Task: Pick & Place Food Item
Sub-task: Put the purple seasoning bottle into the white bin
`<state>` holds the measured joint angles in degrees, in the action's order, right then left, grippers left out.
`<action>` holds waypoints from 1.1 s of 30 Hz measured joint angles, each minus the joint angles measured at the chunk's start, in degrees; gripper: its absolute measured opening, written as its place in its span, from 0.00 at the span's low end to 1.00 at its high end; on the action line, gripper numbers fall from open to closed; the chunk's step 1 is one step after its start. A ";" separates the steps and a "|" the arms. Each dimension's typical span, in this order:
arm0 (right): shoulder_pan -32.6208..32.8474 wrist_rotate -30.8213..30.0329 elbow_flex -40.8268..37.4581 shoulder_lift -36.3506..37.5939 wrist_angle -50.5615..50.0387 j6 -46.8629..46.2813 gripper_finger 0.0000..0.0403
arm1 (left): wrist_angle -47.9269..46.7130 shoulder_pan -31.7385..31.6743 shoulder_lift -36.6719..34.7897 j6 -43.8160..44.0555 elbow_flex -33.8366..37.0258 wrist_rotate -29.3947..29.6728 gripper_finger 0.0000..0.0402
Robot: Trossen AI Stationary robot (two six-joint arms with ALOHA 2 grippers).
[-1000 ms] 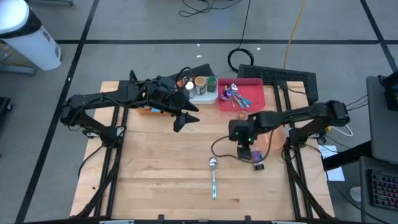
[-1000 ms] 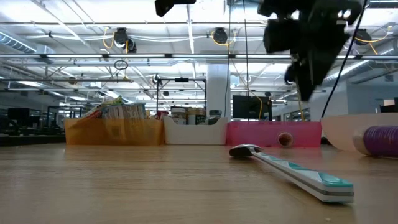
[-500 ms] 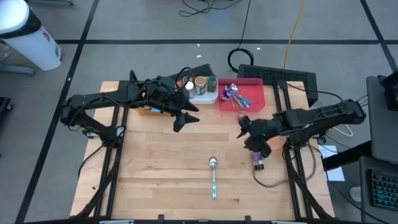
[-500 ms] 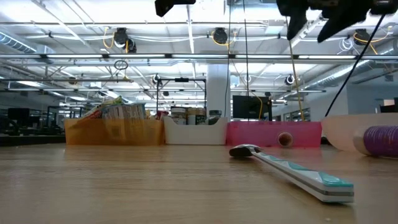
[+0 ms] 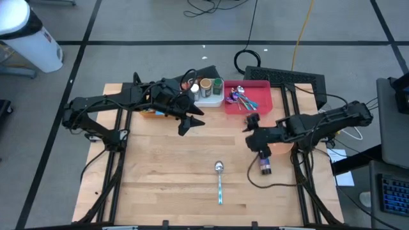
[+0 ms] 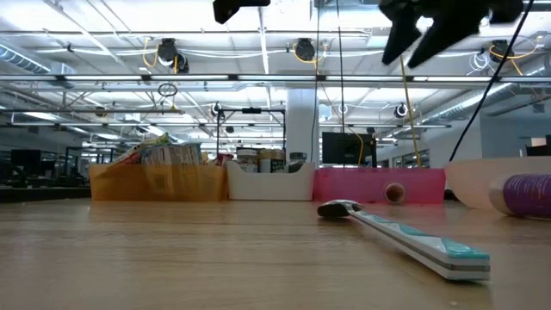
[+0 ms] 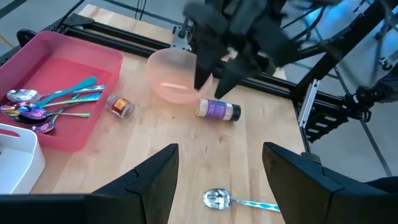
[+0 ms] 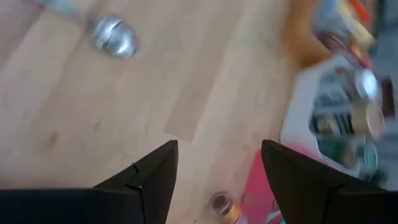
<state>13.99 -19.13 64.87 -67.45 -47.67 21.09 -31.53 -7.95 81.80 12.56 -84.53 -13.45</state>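
Right gripper (image 5: pixel 249 123) now nearer the pink tray (image 5: pixel 265 96), fingers spread, empty; purple jar (image 5: pixel 266 165) on its side.

Arms: two, dark matte black, jointed segments.
Left gripper (image 5: pixel 193 122): black tapering fingers.
Right gripper (image 5: pixel 249 123): black, with a thin dark cable trailing.

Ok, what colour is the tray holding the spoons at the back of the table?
Pink; the shallow plastic tray shows best in the left wrist view.
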 joint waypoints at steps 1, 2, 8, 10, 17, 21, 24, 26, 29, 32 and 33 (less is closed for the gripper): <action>0.29 -0.32 1.41 0.00 -1.29 -3.69 0.56 | 0.01 0.22 0.00 0.01 0.00 0.00 0.60; 0.66 -0.27 2.84 0.04 -2.75 -7.49 0.56 | 0.01 0.38 0.00 -0.01 0.00 0.00 0.60; 1.04 -0.11 11.39 -0.26 -9.05 -46.73 0.56 | 0.05 1.07 0.00 -0.05 0.00 0.00 0.60; 1.05 1.24 13.28 0.02 -8.71 -61.40 0.55 | 0.04 1.05 0.00 -0.15 -0.02 0.04 0.60; 3.99 11.71 12.93 -0.08 -7.20 -91.16 0.53 | 0.23 1.01 0.19 -2.29 -0.01 0.04 0.60; 9.17 13.48 10.16 -0.23 -13.30 -99.21 0.51 | 0.30 1.01 0.39 -1.93 0.00 0.07 0.60; 12.99 13.47 7.59 -0.14 -18.19 -104.89 0.49 | 0.30 1.34 0.39 -1.46 -0.01 0.06 0.60; 15.26 13.22 5.43 -0.17 -19.68 -107.18 0.49 | 0.25 1.75 0.40 -1.13 -0.01 0.06 0.60; 17.32 13.37 1.76 -0.14 -18.63 -109.65 0.49 | 0.33 2.24 0.42 -0.35 0.00 0.04 0.60; 18.24 13.27 -2.84 -0.17 -14.83 -112.34 0.49 | 0.28 2.99 0.42 0.96 -0.01 0.41 0.60; 18.45 13.27 -4.26 -0.19 -13.51 -112.24 0.49 | 0.31 3.25 0.42 1.63 0.00 1.13 0.60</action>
<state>32.44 -5.87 60.60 -67.64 -61.19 -91.14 -31.22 -4.70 82.21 14.20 -84.53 -12.33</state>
